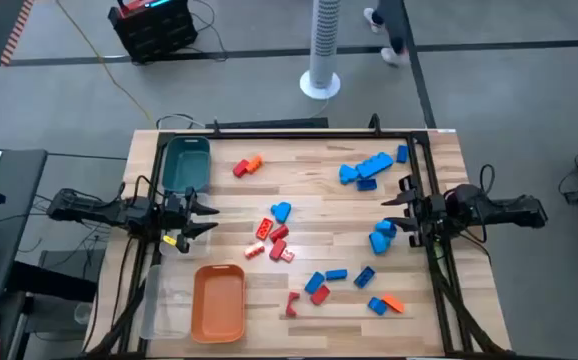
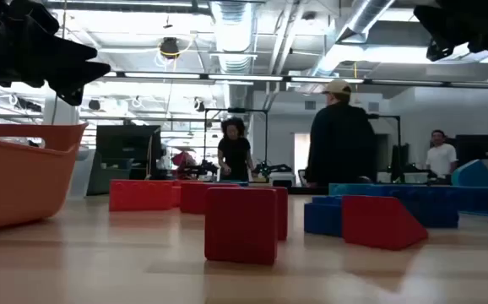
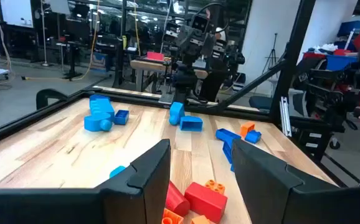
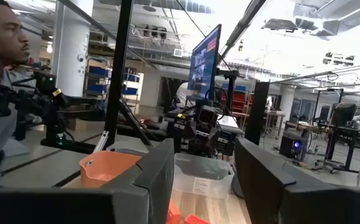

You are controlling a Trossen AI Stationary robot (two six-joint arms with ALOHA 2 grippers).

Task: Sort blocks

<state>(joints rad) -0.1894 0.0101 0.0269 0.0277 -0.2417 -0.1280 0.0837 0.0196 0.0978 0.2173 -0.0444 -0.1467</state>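
Blocks point(image 1: 279, 237) lie scattered over the middle and right of the pale wooden counter point(image 1: 309, 165), between the two arms. Left end effector point(image 1: 205, 216) hangs at the counter's left edge, fingers parted and holding nothing, red blocks just ahead. Right end effector point(image 1: 393, 207) hangs at the right edge, also parted and empty, blue blocks point(image 1: 382, 236) close by. All are small plastic blocks (red, orange, blue) of mixed shapes, some studded, others smooth. An orange tray point(image 1: 219, 301) and a teal bin point(image 1: 186, 163) sit left.
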